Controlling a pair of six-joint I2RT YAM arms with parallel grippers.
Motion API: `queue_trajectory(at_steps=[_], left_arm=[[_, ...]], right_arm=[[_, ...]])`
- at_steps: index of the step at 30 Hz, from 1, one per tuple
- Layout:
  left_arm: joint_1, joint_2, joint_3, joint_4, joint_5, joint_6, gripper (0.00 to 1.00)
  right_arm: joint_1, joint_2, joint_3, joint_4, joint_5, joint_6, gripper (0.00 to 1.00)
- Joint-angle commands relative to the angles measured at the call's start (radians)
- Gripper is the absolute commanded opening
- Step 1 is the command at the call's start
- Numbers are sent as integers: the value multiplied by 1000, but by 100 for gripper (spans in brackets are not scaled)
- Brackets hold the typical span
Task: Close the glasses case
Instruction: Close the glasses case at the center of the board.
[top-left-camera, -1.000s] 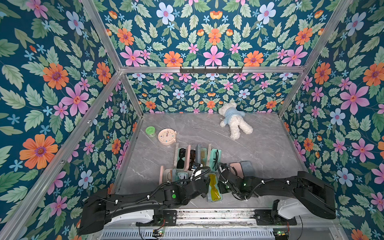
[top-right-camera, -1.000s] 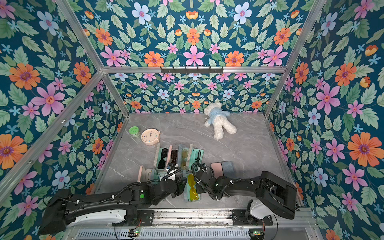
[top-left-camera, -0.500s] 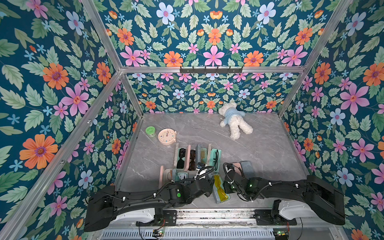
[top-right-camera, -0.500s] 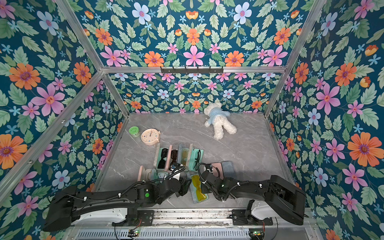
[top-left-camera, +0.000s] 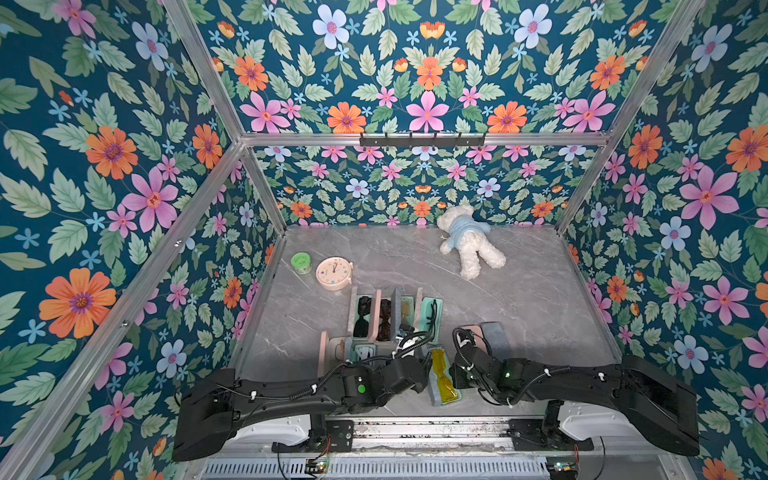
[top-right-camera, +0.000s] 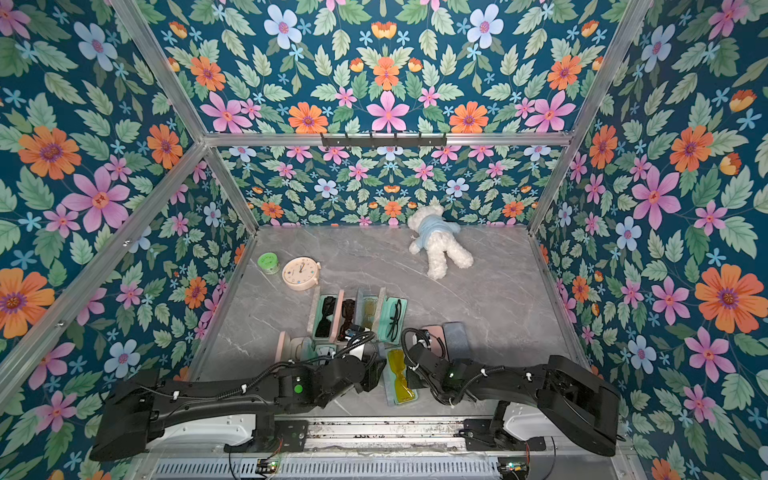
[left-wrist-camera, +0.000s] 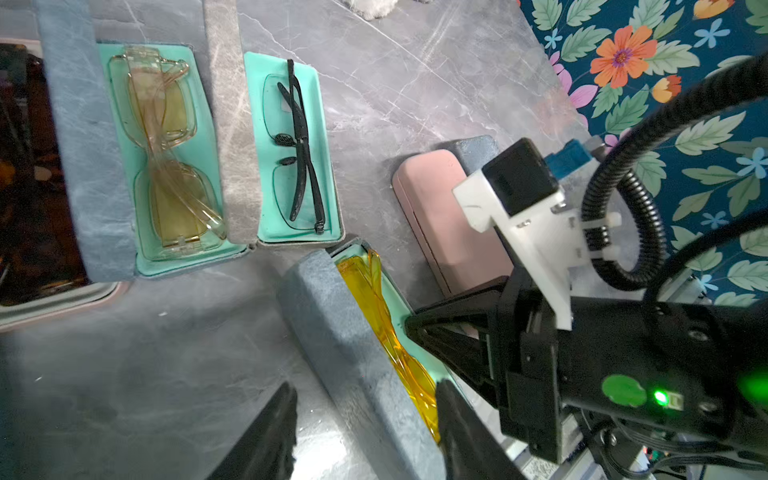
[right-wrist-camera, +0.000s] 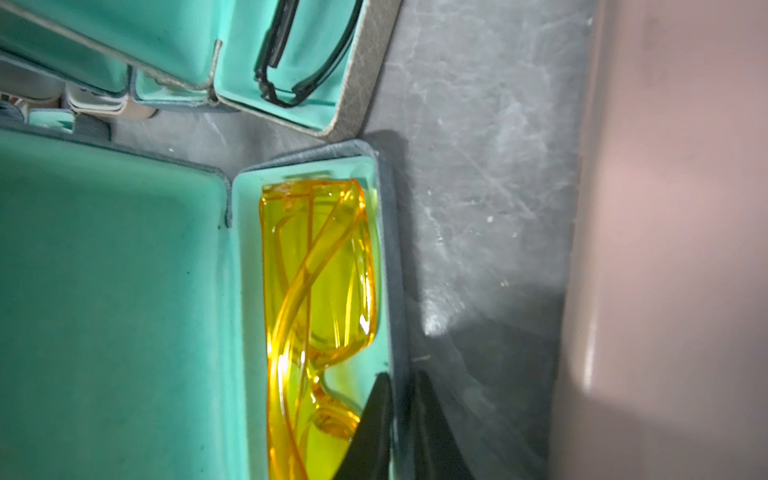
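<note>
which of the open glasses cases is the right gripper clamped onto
The blue-grey case holding the bright yellow glasses, nearest the robot's base. The right gripper pinches its side wall; the other open cases lie farther back.

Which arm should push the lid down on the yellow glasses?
Left. The left gripper straddles the raised lid; the right gripper is shut on the case rim, steadying it.

Free: bare table (top-left-camera: 532, 299) beyond my right gripper (right-wrist-camera: 401, 376), up to the teddy bear (top-left-camera: 471, 245). Obstacles: open cases (top-left-camera: 395, 311) in a row ahead of my left gripper (left-wrist-camera: 365, 395); pink case (left-wrist-camera: 449, 216) just beside the glasses case (left-wrist-camera: 357, 353).
</note>
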Motion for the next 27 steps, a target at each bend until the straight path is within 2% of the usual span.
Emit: queue_trajectory(at_steps=[1,13,18,27], left_arm=[[0,9,5,25,-7,1,56],[0,37,11,44,2,0,56],[0,63,13,59,11,0,56],[1,60,17,44,-13,5,57]], right_arm=[[0,-8,-7,-22,14,23,15],[1,-33,-33,5,-13,35,17],[1,6,-25,28,-22,35,17],[0,36,-35,65,28,87,8]])
